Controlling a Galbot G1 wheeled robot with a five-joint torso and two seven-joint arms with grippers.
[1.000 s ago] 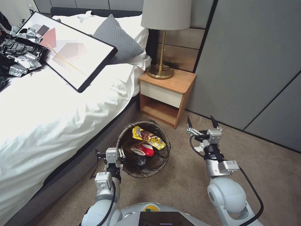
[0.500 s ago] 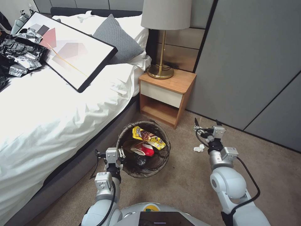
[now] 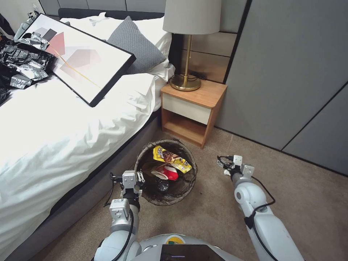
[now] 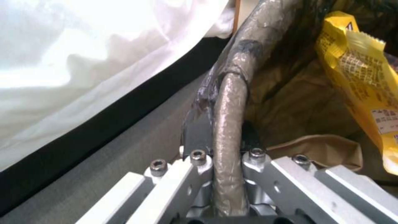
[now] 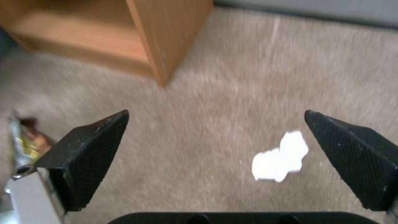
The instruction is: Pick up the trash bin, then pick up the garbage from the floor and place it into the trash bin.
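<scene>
The left claw point(image 4: 226, 155) is clamped on the liner-wrapped rim of the trash bin point(image 3: 145, 152), which sits low beside the bed point(image 3: 54, 137) and in front of the wooden nightstand point(image 3: 192, 108); whether the bin is lifted clear of the carpet point(image 3: 308, 203) cannot be told. Inside it lie a yellow snack packet point(image 3: 171, 158), a red-and-white wrapper point(image 3: 167, 172) and a tan paper bag point(image 4: 323, 149), so most of the litter looks to be collected. One piece seems left: a white tissue wad point(image 5: 279, 157) on the carpet, near the nightstand's corner. The right claw point(image 5: 215, 155) hangs spread wide above the floor with the wad between its fingers, nearer one of them, and apart from both. By my judgement the task is near its end, with this tissue to be gripped and carried to the bin.
</scene>
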